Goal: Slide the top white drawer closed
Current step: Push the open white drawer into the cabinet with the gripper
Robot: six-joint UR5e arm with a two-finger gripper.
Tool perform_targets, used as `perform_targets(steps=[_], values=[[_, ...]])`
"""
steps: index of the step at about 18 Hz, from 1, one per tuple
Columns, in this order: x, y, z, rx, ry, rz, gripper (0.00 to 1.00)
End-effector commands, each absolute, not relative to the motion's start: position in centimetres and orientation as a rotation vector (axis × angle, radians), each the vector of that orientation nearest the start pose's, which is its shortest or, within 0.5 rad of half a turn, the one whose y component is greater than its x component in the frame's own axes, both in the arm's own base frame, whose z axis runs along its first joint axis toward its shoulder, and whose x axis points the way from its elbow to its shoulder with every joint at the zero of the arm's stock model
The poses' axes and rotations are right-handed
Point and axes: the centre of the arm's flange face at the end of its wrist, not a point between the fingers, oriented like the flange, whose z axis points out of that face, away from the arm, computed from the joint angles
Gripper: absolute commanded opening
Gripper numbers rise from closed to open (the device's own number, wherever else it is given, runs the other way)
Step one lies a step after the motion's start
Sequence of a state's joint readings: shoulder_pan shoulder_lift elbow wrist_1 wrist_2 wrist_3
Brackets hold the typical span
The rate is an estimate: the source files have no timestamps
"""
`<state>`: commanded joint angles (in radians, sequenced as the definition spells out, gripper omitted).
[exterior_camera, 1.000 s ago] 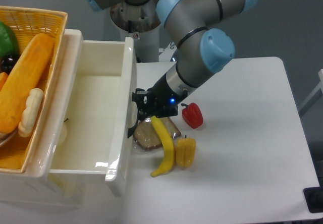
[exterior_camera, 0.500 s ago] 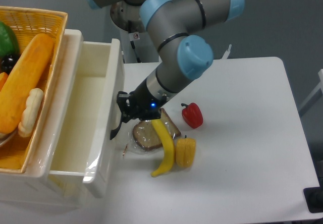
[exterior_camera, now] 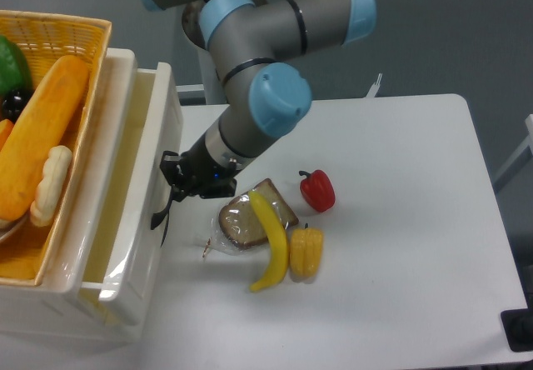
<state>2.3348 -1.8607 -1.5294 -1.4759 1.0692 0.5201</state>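
Pressed against the front panel of the top white drawer [exterior_camera: 154,212], right at its black curved handle [exterior_camera: 160,216], with the gripper [exterior_camera: 176,188] low and tilted toward the cabinet side of the desk [exterior_camera: 400,220]; whether the fingers are spread or pinched together cannot be told, dark against dark and partly hidden by the wrist. Travelled well toward the desk's left edge compared with a second ago, carrying the front panel along: then, a wide cream tray lay open with most of its floor showing; half a second ago, noticeably narrower; now only a slim strip of interior left between the front panel and the white cabinet frame [exterior_camera: 100,220]. Judged as well along the closing push, most of the travel done, a short stretch remaining before the panel sits flush. Probably needs only more of the same straight push, kept square so the tray does not bind. Behind the gripper, clear of the drawer's path and unmoved across the frames: a slice of bread [exterior_camera: 250,218], a banana [exterior_camera: 273,249] lying over it, a yellow pepper [exterior_camera: 306,252] just beside the banana, and a red pepper [exterior_camera: 317,190] a little apart toward the desk's middle. On top of the cabinet, the yellow wicker basket [exterior_camera: 75,32] of food likewise unchanged.
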Motion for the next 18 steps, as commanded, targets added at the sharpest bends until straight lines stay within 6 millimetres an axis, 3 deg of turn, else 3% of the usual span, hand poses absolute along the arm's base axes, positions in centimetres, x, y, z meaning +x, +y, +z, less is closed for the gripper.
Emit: perform_targets(steps=[13, 18], values=[[-24.9, 57.0, 37.6, -2.839, -0.386, -0.687, 0.0], [-25.0, 57.4, 37.3, -2.835, -0.372, -0.674, 0.02]])
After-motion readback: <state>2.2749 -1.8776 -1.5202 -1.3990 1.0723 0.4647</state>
